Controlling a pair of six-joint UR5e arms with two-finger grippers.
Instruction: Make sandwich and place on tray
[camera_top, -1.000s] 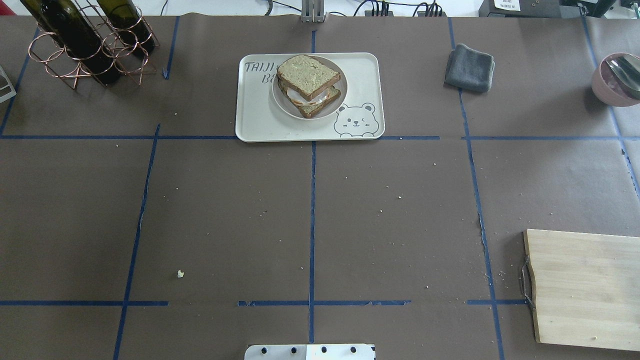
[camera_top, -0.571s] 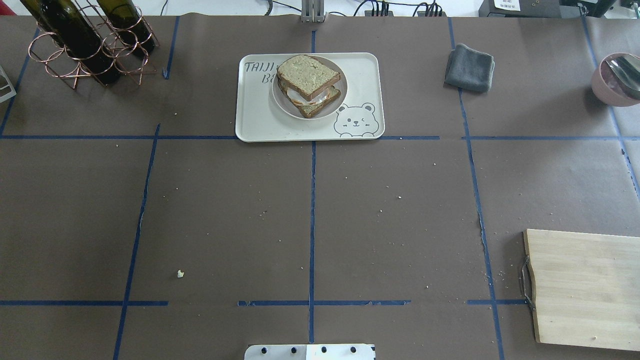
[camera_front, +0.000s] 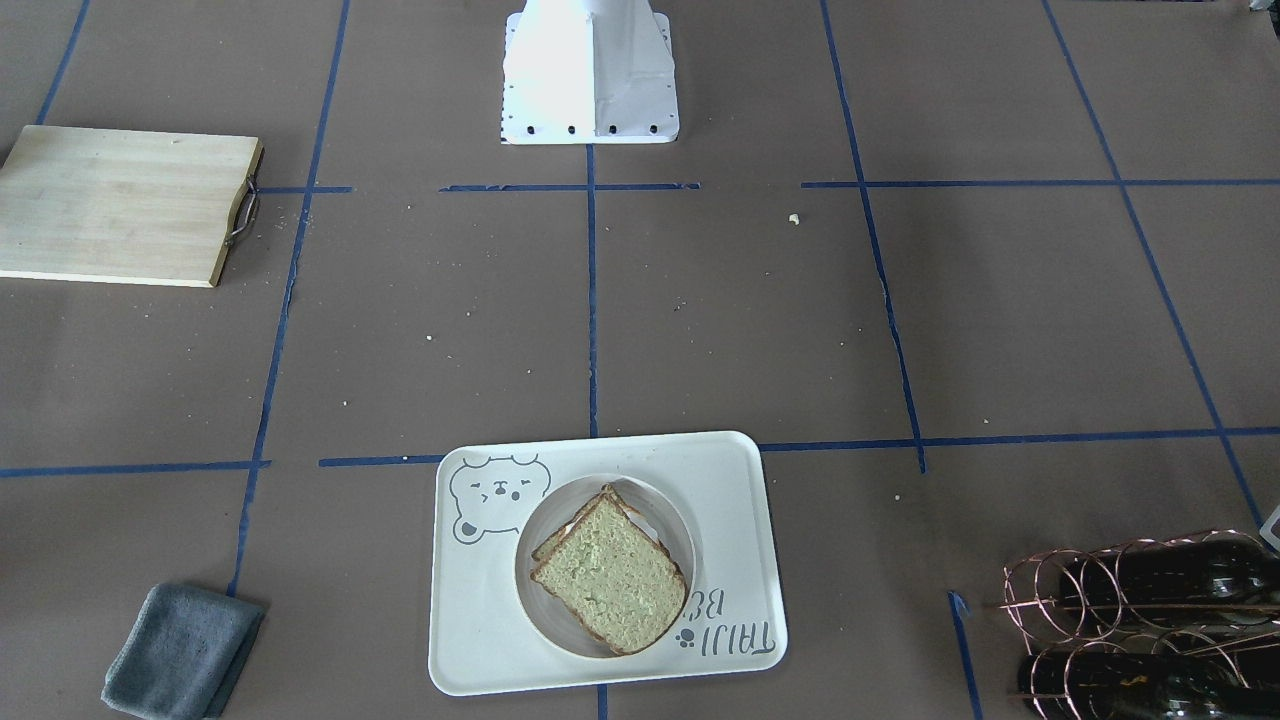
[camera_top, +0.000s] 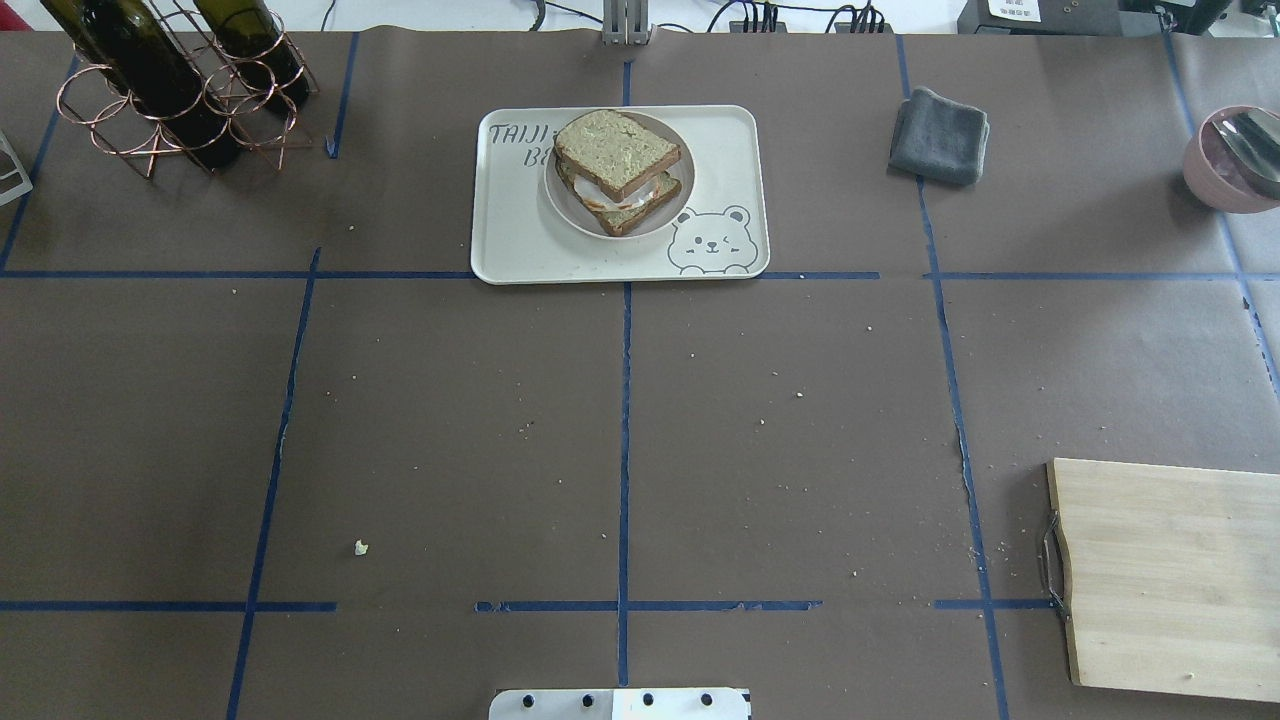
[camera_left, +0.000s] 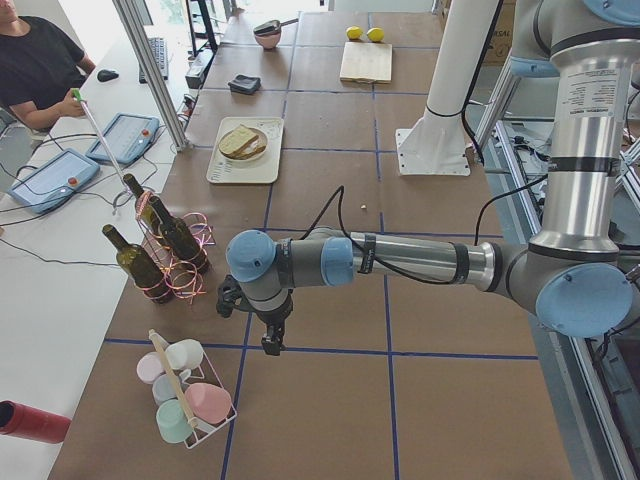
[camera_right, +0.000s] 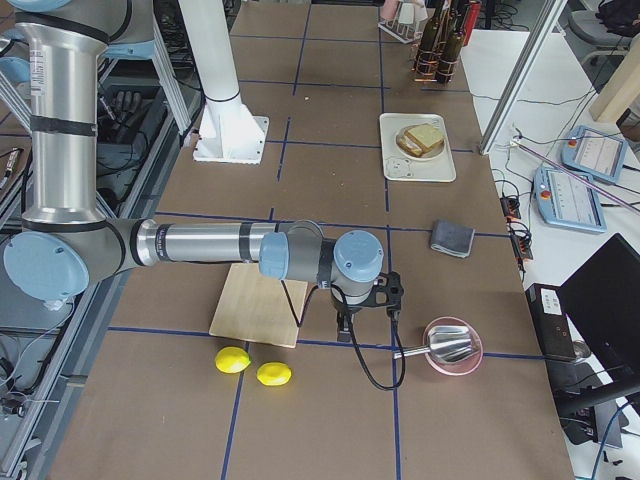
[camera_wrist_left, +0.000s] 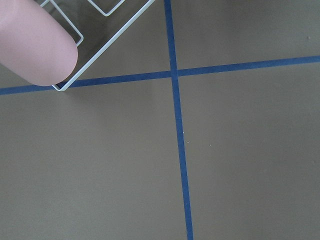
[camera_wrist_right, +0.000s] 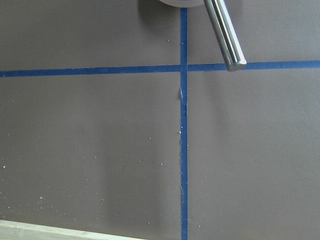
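Both left hand (camera_left: 271, 343) and right hand (camera_right: 344, 330) hang far from the sandwich (camera_top: 617, 152) on the tray (camera_top: 520, 250); both are open.

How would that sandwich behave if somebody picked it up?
Probably soft and light: the sandwich is two bread slices, likely to squash under a firm grip. Its top slice sits askew with egg peeking out, so layers might slide apart.

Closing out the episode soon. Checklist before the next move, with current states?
1. Fully stacked sandwich: ok.
2. It sits on the plate, and the plate is on the tray: ok.
3. The left gripper is clear of the tray, near the wine rack: ok.
4. The right gripper is clear of the tray, beside the wooden board: ok.
5. Either gripper open or shut: both open.
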